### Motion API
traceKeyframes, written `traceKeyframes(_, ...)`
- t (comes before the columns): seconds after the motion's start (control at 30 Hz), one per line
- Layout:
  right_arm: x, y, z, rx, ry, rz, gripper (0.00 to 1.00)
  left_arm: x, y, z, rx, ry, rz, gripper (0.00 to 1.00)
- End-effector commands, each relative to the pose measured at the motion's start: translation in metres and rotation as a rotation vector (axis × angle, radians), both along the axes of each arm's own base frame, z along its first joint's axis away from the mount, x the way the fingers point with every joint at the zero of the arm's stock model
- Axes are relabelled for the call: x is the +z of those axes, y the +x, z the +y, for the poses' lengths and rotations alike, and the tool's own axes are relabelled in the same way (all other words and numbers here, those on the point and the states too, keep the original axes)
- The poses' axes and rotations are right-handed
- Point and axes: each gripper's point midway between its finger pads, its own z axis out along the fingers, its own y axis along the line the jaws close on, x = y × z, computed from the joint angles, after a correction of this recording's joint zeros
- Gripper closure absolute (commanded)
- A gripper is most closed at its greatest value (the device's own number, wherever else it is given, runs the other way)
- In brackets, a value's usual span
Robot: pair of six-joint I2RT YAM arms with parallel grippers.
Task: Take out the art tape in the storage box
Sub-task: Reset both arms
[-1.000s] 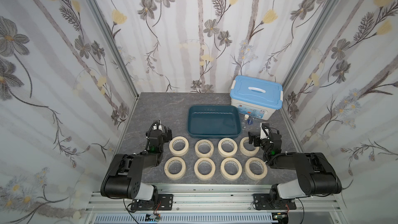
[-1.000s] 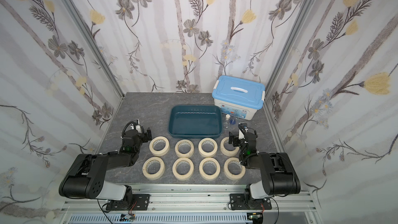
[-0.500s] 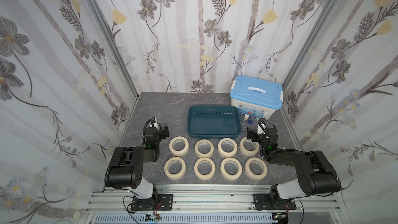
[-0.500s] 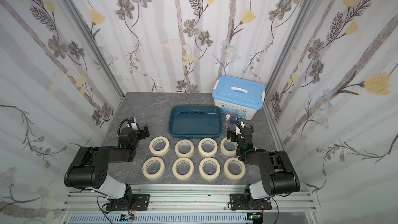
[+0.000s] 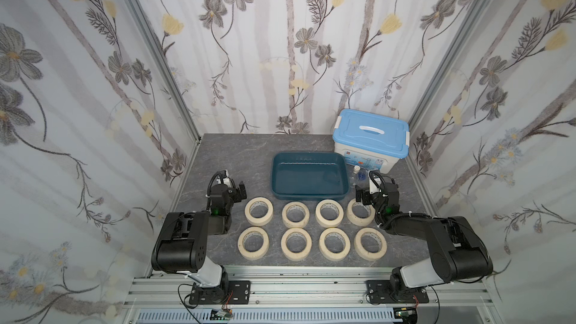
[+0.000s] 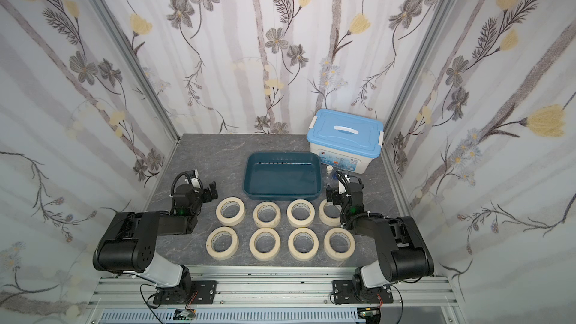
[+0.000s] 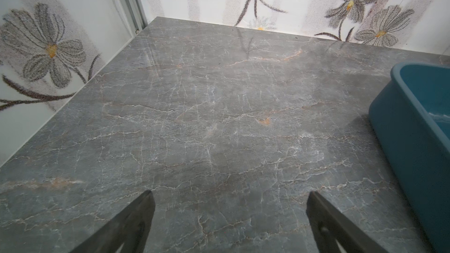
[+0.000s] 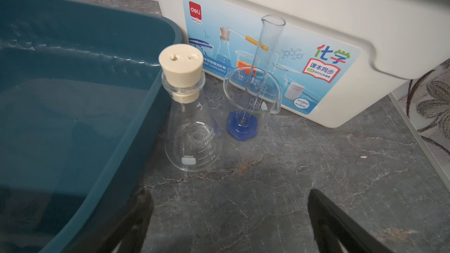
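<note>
In both top views, a grey marble-veined tabletop [image 5: 237,154] sits boxed in by floral wallpaper [image 5: 93,88]. The left gripper [image 7: 230,195] has its fingers spread wide, holding nothing. Eight cream, ring-shaped art tape rolls [image 5: 285,215] lie flat in two rows on the table, just outside the glossy dark-teal plastic storage box [image 5: 308,195]. The right gripper [image 8: 230,193], equally wide, faces a stoppered glass flask [image 8: 192,137].

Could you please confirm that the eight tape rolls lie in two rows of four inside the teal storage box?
Not quite: the eight tape rolls lie in two rows of four on the table in front of the teal storage box, not inside it, as both top views show.
</note>
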Motion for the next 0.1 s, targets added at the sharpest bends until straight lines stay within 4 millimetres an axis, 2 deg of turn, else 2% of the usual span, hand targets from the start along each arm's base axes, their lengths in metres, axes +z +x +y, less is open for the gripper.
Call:
traceKeyframes(0.0,0.0053,0.003,0.0037,0.022,0.001,-0.019,0.0,0.0042,0.0024,-0.0003,-0.003,0.003,-0.016,0.0)
traceKeyframes(0.07,0.005,0.0024,0.0038,0.023,0.001,-0.018,0.0,0.0036,0.0024,-0.0004,-0.003,0.003,-0.014,0.0)
